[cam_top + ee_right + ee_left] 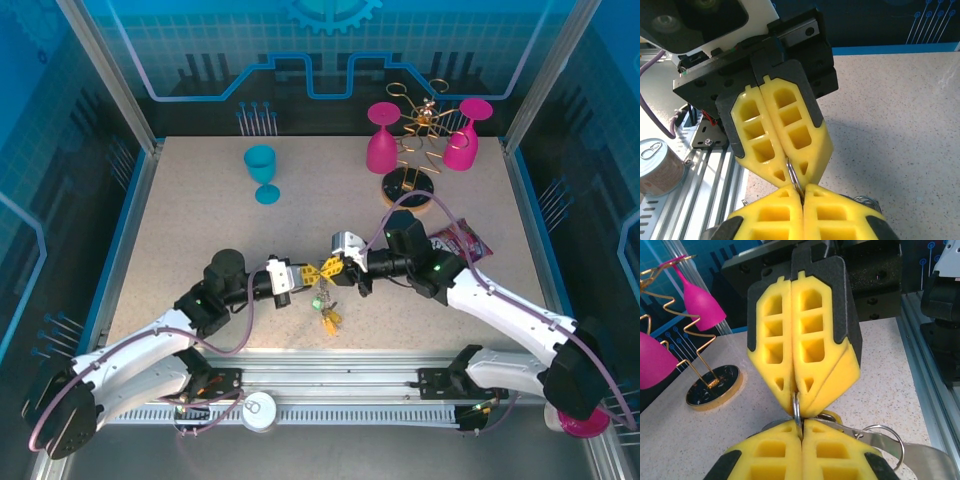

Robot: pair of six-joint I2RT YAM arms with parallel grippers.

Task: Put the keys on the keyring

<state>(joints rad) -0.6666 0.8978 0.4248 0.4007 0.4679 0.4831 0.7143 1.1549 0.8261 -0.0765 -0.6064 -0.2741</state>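
Keyring (796, 412) is pinched edge-on from both sides: left gripper (308, 272) and right gripper (333, 268) meet tip to tip, each clamped shut on it, probably to steady or spread the loop for threading. Keys (326, 312), green and yellow heads, dangle just below the meeting tips; pads (815, 350) hide most of the ring, so can't tell whether any key is already threaded.

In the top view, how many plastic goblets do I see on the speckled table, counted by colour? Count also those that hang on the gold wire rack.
Magenta plastic goblets, upside down on the gold wire rack: 2
Teal plastic goblet, on the speckled table: 1
Total: 3
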